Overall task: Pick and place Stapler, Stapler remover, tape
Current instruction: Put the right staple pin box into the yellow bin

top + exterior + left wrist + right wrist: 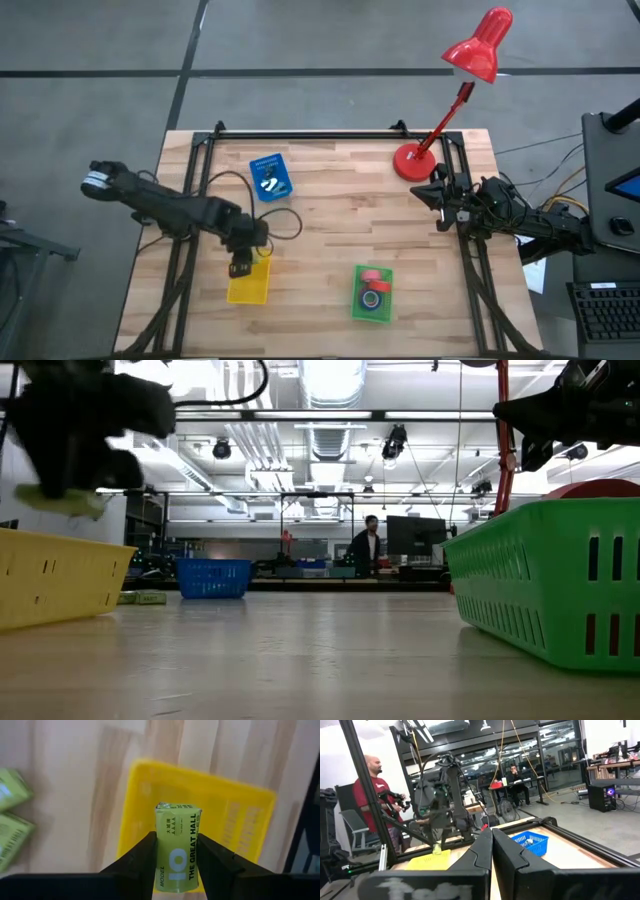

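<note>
My left gripper [175, 865] hovers over the yellow tray [240, 815] [248, 287], shut on a small green box [177, 845] printed "THE GREAT HALL 10". In the low view the box [60, 501] hangs at that gripper, above the yellow tray [55, 586]. Two more green boxes [9, 790] lie flat on the table beside the tray. A red tape roll [371, 277] and a blue tape roll [371, 298] lie in the green tray [358, 305]. My right gripper [492, 847] waits shut at the table's right edge [437, 195]. No stapler shows. My left gripper pinches the green box between its two fingers, one finger [145, 857] on each long side face [161, 855]. The fingers come from above, pointing down. The box is lifted clear over the yellow tray and sticks out past the fingertips.
A blue tray [270, 177] [213, 577] with a small item stands toward the far edge. The red lamp's base [411, 163] stands at the far right, near my right gripper. Bare wood lies between the trays. A black frame runs along the table's edges. People are in the room beyond.
</note>
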You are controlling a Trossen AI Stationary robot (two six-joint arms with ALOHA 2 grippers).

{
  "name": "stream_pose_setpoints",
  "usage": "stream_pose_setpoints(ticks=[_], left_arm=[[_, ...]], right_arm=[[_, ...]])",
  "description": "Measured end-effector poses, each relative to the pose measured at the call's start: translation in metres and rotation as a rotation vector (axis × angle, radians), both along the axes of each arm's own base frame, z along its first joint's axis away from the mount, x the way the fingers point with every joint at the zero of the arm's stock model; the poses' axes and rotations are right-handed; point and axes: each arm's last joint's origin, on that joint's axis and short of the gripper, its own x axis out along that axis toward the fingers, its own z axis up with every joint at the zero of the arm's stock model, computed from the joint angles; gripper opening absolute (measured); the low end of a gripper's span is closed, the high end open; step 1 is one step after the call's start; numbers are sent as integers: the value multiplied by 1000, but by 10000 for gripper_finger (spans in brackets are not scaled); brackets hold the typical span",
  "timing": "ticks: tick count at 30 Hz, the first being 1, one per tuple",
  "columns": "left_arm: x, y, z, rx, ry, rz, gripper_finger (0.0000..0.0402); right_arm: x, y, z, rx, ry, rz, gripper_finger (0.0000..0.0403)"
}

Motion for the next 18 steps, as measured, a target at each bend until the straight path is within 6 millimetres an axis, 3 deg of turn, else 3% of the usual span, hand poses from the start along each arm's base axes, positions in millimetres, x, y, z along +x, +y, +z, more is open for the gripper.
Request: stream_pose_setpoints(ticks=[7,18], left_arm=[[-5,-4,-27,-8,65,20,136],[-7,-5,-35,-80,80,23,138]], right_arm=[[0,0,0,0,0,0,9],[0,0,0,0,0,0,9]])
